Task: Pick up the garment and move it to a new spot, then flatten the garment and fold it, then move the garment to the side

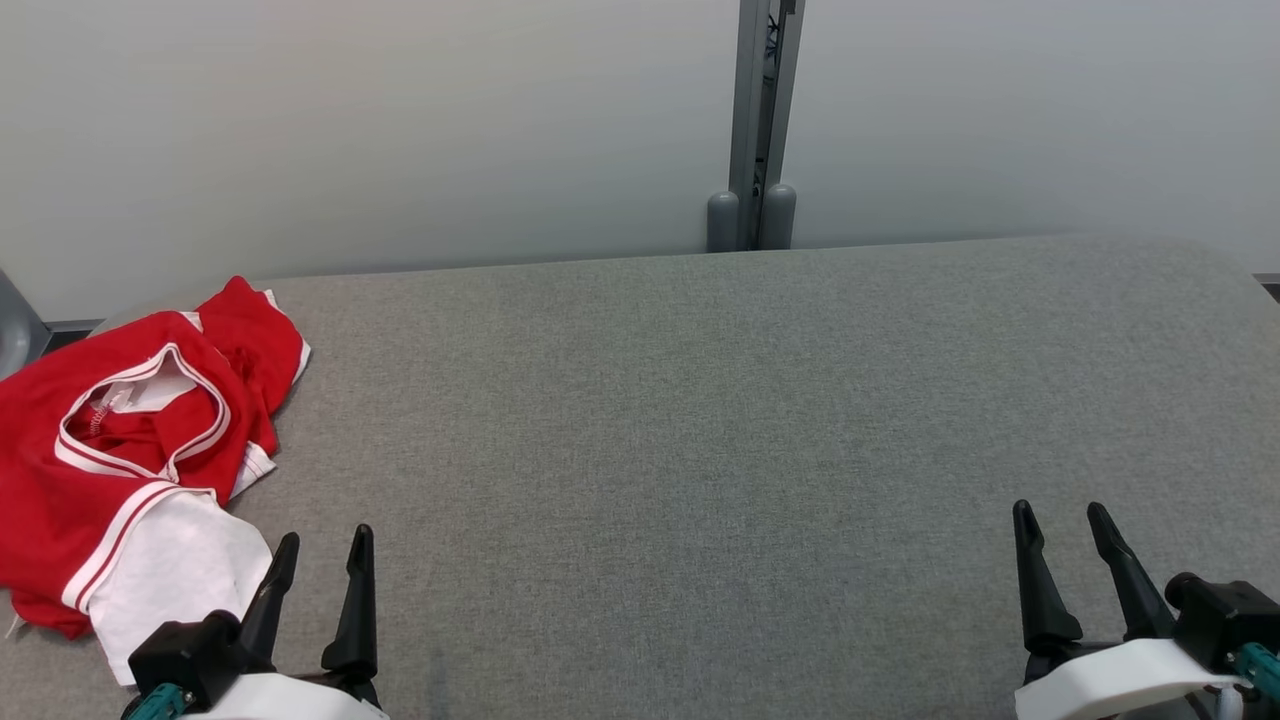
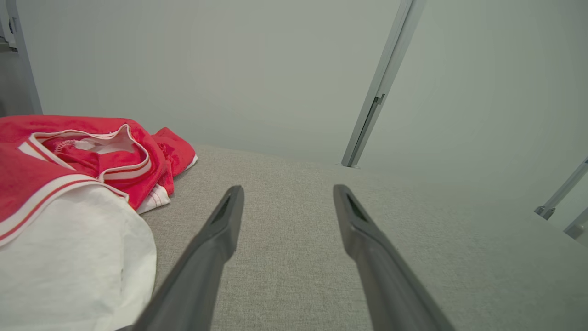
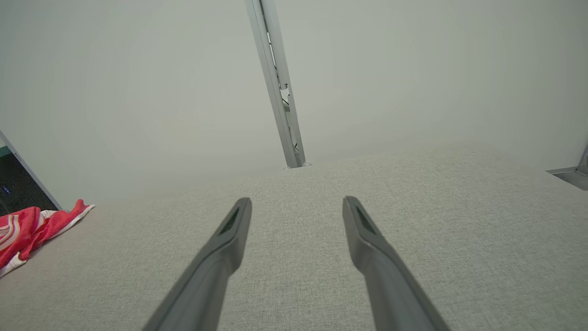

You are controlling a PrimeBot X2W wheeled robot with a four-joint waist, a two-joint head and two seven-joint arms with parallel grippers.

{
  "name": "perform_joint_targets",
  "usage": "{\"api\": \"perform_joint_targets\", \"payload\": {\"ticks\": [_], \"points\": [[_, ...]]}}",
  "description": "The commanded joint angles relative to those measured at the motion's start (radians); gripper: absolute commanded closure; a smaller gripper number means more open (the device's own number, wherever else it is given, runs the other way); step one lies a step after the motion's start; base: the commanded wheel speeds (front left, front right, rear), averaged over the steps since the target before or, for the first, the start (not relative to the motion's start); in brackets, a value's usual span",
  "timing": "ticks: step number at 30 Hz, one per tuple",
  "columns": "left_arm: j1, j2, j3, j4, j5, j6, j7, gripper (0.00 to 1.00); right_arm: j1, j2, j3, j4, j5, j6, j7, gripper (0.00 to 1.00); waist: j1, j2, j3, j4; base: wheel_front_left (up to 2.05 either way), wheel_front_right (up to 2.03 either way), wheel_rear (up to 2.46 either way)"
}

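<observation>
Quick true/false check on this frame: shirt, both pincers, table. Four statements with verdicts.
1. The shirt lies crumpled at the left end of the table. True.
2. The left pincer grips the shirt. False: it is open and empty, beside the shirt.
3. The right pincer is open over bare table. True.
4. The shirt is folded flat. False: it is bunched up, collar showing.

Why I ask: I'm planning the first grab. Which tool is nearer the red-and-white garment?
The left tool: it sits open right beside the garment, while the right tool, also open, is far across the grey table.
</observation>
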Motion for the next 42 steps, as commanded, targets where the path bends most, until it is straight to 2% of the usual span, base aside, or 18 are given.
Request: {"api": "perform_joint_targets", "payload": {"ticks": [1, 26, 42], "points": [[-0.006, 0.007, 0.002, -0.006, 0.024, 0.002, -0.007, 0.0, -0.003, -0.009, -0.003, -0.004, -0.025, 0.004, -0.013, 0.0, 0.0, 0.0, 0.001, -0.001, 0.0, 0.0, 0.0], [0.007, 0.009, 0.007, 0.015, 0.233, 0.007, -0.06, 0.0, 0.015, -0.008, 0.003, -0.006, -0.243, 0.003, -0.065, 0.0, 0.0, 0.0, 0.005, -0.013, 0.0, 0.0, 0.0], [0.013, -0.002, 0.017, 0.035, 0.31, -0.002, -0.085, 0.0, 0.028, -0.009, 0.009, -0.01, -0.337, 0.004, -0.09, 0.0, 0.0, 0.0, 0.002, -0.003, 0.0, 0.0, 0.0]]}}
